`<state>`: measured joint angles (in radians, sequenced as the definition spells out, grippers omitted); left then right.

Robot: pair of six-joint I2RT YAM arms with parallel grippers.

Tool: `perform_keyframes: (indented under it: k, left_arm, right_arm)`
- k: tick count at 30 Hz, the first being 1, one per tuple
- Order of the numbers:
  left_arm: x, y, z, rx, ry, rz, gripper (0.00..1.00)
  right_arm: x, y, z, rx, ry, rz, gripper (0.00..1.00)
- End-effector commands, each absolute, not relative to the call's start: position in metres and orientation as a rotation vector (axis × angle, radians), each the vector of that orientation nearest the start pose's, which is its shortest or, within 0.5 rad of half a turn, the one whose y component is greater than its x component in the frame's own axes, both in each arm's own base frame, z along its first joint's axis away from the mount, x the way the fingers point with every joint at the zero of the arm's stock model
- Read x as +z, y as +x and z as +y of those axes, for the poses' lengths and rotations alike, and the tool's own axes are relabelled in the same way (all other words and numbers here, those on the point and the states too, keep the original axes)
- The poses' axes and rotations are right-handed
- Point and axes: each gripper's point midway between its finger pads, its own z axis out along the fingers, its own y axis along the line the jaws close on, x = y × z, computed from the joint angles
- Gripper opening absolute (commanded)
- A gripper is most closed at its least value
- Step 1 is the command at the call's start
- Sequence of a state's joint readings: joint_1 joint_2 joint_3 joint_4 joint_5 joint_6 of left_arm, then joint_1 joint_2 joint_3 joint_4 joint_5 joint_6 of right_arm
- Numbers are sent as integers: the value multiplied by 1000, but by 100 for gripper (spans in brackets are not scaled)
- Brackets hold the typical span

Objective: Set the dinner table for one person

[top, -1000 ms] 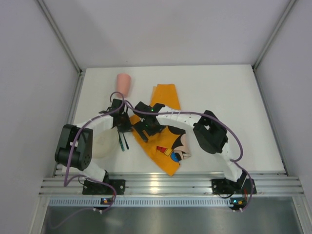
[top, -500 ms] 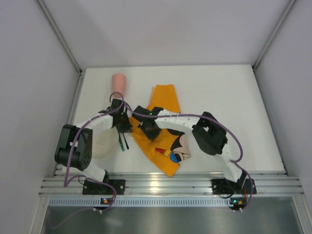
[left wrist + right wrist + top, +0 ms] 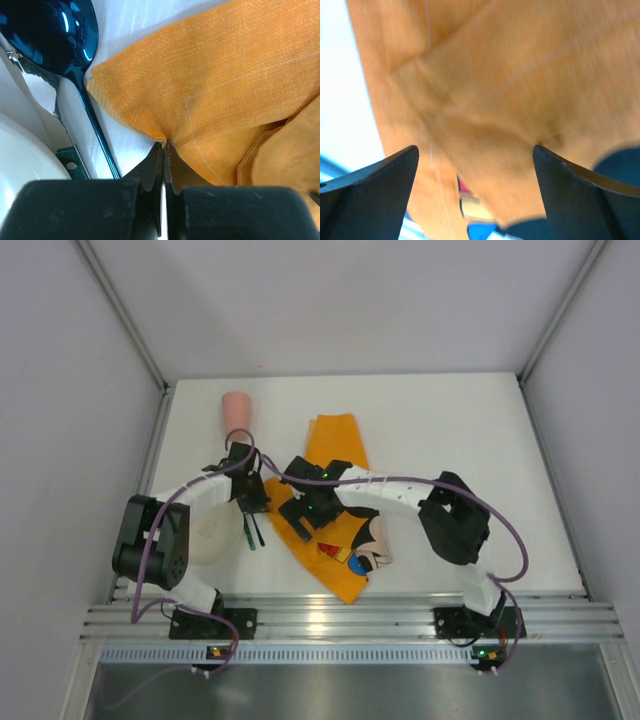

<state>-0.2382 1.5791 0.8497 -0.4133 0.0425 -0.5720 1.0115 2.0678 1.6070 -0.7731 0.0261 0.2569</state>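
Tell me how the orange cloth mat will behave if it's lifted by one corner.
Probably floppy: the orange cloth mat puckers where the left gripper pinches its corner, and it lies in crumpled, overlapping folds on the dinner table. Likely light, being thin woven fabric; it should drape and drag rather than hold flat.

On the table (image 3: 460,430), the mat (image 3: 338,440) lies at frame centre; the cup (image 3: 237,406) sits upper left of it, the plate (image 3: 205,537) lower left, the spoon (image 3: 60,30) between plate and mat
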Motion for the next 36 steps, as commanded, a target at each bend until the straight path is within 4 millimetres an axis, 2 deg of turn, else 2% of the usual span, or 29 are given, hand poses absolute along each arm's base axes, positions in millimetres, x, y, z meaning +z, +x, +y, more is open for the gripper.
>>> perform_keyframes:
  k: [1,4,8,10,17,21,24,26,27,28,29,32,33,36]
  left_arm:
    - [9,291,-87,-161,-438,2765,0]
    - [9,292,-88,-164,-441,2763,0]
    - [8,291,-87,-161,-446,2765,0]
    - [9,291,-88,-167,-452,2765,0]
    - [14,289,-87,-162,-455,2764,0]
    - [17,286,-85,-152,-457,2764,0]
    - [18,283,-84,-142,-450,2768,0]
    - [19,282,-82,-134,-447,2770,0]
    - [19,280,-82,-129,-443,2774,0]
    - [20,280,-82,-131,-441,2774,0]
    - [21,280,-82,-129,-439,2774,0]
    - [21,280,-81,-124,-433,2777,0]
    - [21,280,-81,-126,-429,2778,0]
    - [20,282,-81,-123,-420,2780,0]
  right_arm:
    - [103,216,376,426,-1055,2525,100]
    - [101,206,363,401,-1063,2524,100]
    - [83,194,351,374,-1078,2548,100]
    - [75,188,352,365,-1105,2554,100]
    - [48,193,352,187,-1151,2517,99]
    - [38,206,347,76,-1112,2507,92]
    - [36,219,344,-6,-1081,2481,81]
    - [38,227,342,-57,-1057,2456,70]
    - [37,230,340,-80,-1049,2451,57]
    - [38,234,339,-107,-1037,2439,52]
    - [39,236,339,-114,-1029,2433,37]
    - [43,240,339,-123,-1009,2422,19]
    - [47,241,339,-122,-999,2417,10]
    - [69,247,340,-128,-973,2390,5]
